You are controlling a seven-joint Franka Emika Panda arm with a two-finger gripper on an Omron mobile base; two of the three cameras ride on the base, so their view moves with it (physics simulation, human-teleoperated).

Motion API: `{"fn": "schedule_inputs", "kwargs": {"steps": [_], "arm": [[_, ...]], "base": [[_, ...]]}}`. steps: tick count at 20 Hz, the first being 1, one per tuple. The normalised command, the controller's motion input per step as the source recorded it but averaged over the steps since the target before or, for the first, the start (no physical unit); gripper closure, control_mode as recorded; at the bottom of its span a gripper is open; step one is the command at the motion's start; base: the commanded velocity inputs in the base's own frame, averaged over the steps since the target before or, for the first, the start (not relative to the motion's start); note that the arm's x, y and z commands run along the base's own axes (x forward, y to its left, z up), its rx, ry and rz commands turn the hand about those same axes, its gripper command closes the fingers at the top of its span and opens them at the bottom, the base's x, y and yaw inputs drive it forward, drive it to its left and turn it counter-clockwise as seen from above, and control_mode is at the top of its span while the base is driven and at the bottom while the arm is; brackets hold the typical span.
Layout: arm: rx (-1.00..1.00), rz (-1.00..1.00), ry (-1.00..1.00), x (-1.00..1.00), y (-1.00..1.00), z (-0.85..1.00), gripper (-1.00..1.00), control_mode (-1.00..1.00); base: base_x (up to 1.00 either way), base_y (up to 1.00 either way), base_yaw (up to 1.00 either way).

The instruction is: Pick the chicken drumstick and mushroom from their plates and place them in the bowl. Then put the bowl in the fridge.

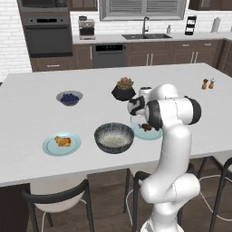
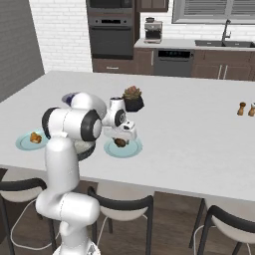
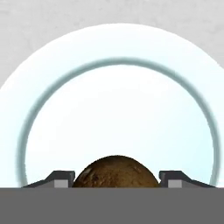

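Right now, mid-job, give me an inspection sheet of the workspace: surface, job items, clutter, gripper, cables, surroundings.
Surface: white island counter, nothing spilled.
Mushroom: mushroom sits on its pale blue plate, between the two fingertips.
Chicken drumstick: chicken drumstick lies on the left plate, untouched.
Bowl: bowl stands between the two plates, nothing in it.
Fridge: nothing seen.
Clutter: small bowl of blueberries, black plant pot, two shakers at the far right.
Gripper: gripper is low over the mushroom, one fingertip on each side; contact cannot be told.
Cables: none seen.
Surroundings: wall oven, sink, coffee machine, stools.
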Motion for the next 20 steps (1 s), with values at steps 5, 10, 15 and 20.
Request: {"fn": "schedule_inputs", "kwargs": {"steps": [5, 10, 15, 20], "arm": [[0.01, 0.00, -0.01, -0.26, 0.13, 0.80, 1.00, -1.00], [0.00, 0.04, 0.00, -0.27, 0.72, 0.97, 1.00, -1.00], [0.00, 0.05, 0.02, -0.17, 1.00, 0.43, 1.00, -1.00], [0.00, 0.05, 0.00, -0.23, 0.97, -0.31, 1.00, -1.00]], "base": [[0.00, 0.00, 0.00], [0.00, 0.00, 0.00], [0.00, 0.00, 0.00], [0.00, 0.00, 0.00]]}}
